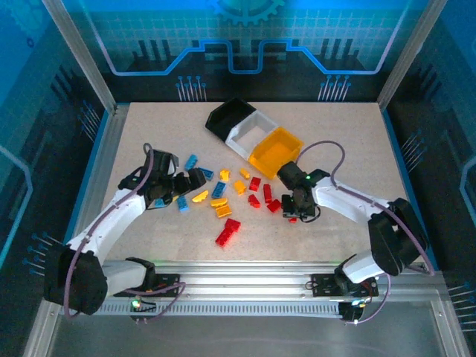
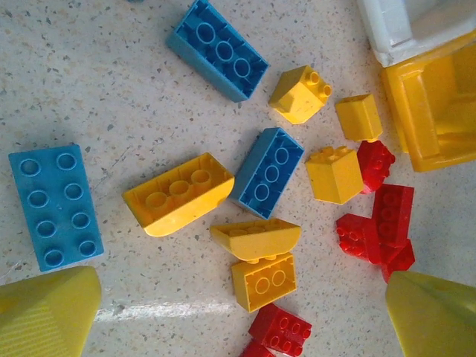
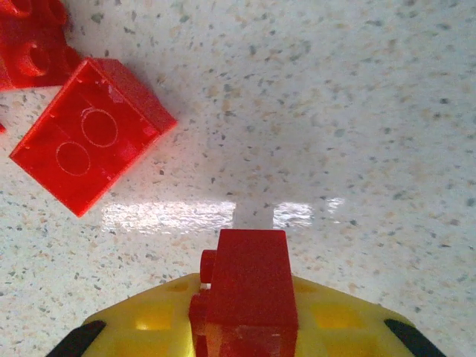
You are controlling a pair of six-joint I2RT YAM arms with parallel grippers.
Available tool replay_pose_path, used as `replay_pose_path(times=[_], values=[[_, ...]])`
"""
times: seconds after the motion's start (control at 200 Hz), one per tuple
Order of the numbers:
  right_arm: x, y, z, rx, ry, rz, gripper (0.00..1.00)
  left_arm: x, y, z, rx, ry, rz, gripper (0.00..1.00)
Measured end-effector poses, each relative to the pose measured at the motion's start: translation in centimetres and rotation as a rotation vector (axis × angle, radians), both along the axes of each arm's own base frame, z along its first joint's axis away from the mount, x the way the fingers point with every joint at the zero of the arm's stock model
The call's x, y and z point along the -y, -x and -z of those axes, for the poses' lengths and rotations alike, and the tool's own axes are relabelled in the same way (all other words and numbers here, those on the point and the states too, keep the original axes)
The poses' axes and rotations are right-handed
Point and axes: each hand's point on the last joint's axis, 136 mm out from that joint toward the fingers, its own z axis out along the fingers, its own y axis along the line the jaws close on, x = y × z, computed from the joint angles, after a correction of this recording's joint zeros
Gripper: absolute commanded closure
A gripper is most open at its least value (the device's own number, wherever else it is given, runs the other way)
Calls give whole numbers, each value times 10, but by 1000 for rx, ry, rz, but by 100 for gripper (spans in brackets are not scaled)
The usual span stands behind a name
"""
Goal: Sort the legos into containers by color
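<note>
As the top view looks down on the table (image 1: 349, 134), the legos (image 1: 223, 197) lie scattered in its middle, red, yellow-orange and blue mixed together. The containers (image 1: 239, 141) stand just behind them in a slanted row: a black bin (image 1: 227, 117), a white bin (image 1: 256, 128) and a yellow-orange bin (image 1: 277, 152). The left gripper (image 1: 186, 184) is held up over the left side of the pile, and the right gripper (image 1: 295, 208) is low at its right side, near the yellow-orange bin. In the left wrist view, the yellow fingers (image 2: 44, 316) stand wide apart and hold nothing; between them the bricks lie free on the table, with corners of the white and yellow-orange bins at the upper right. In the right wrist view, the pads (image 3: 149, 320) are pressed on one small red brick (image 3: 249, 286), taken by its studded side and the side opposite, close to the table; whether it touches the surface I cannot tell. A second red brick (image 3: 89, 141) lies apart at the upper left. I judge that such a brick is light, stiff and not fragile, but its smooth plastic can slip or turn. The flat parallel sides are the good place to take it, not the studs or a sloped face.
</note>
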Motion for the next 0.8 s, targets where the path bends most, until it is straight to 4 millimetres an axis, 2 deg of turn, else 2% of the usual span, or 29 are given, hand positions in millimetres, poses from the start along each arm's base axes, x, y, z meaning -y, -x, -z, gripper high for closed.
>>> replay_pose_path(times=[0.08,0.165,0.3,0.41,0.505,0.615,0.8], values=[[4,-5,-16,25,-24,24,80,0,-1,5,-16,-3,1,1],[4,-24,-42,72,-73,56,80,2,-2,9,-28,1,7,1],[2,-71,-84,162,-151,109,80,6,-3,6,-18,22,21,1],[-8,-116,-103,200,-187,111,79,9,1,6,-9,40,36,1],[-22,-148,-101,194,-200,94,79,12,11,9,-18,44,61,1],[-37,-181,-88,174,-205,78,79,19,21,11,-33,31,109,1],[-51,-215,-57,130,-194,65,77,29,45,11,-47,12,188,1]])
